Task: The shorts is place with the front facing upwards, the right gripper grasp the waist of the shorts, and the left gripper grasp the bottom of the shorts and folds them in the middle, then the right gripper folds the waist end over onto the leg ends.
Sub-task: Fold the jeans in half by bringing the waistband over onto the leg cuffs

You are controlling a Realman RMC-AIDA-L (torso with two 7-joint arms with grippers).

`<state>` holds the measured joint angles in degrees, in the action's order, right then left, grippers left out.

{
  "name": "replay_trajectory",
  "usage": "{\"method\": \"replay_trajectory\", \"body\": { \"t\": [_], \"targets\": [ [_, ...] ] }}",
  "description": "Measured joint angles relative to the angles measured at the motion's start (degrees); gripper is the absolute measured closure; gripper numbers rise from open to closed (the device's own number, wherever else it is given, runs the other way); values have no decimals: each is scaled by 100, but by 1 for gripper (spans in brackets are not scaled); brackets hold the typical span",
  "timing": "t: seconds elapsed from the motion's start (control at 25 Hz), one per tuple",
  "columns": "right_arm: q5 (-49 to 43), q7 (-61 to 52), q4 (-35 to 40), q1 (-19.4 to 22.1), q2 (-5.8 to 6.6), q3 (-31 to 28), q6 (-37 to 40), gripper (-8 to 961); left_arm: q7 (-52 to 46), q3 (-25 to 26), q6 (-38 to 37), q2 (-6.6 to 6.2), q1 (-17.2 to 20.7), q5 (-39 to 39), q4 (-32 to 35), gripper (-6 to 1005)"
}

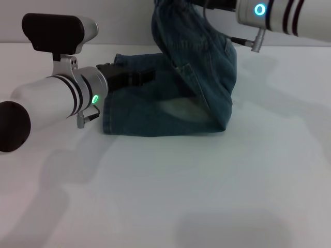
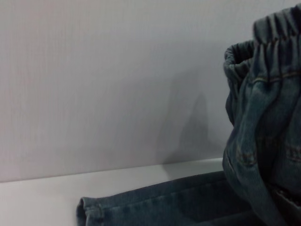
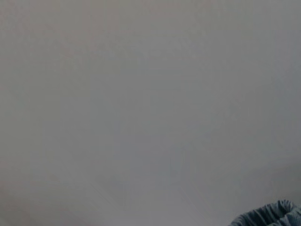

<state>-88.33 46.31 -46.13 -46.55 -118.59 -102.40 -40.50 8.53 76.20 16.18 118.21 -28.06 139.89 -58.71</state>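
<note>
Head view: shorts on white table, waist end hoisted up by right gripper, jaws out of frame; left gripper on leg ends, jaws' state can't tell.

Shorts hang lifted, elastic waist up; hem apparently on table.

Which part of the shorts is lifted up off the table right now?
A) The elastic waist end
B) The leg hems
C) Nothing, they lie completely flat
A: the right gripper has the shorts' puckered waist raised, while the leg ends lie on the white table by the left gripper.
</note>
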Motion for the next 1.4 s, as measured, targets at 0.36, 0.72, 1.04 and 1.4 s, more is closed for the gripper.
{"method": "replay_trajectory", "body": {
  "t": [0.36,0.72,1.04,1.4],
  "targets": [
    [3,24,217,-256,-12,237,113,893,1,83,-69,-2,136,-14,-40,150],
    [31,4,255,-252,-16,361,61,895,50,966,-371,-24,551,25,-97,150],
    [140,1,345,-378,-22,729,85,895,58,1169,-508,-26,693,30,-80,150],
    [693,290,627,-399,-24,819,-77,868,61,1216,-659,-29,693,76,-82,150]
  ]
}}
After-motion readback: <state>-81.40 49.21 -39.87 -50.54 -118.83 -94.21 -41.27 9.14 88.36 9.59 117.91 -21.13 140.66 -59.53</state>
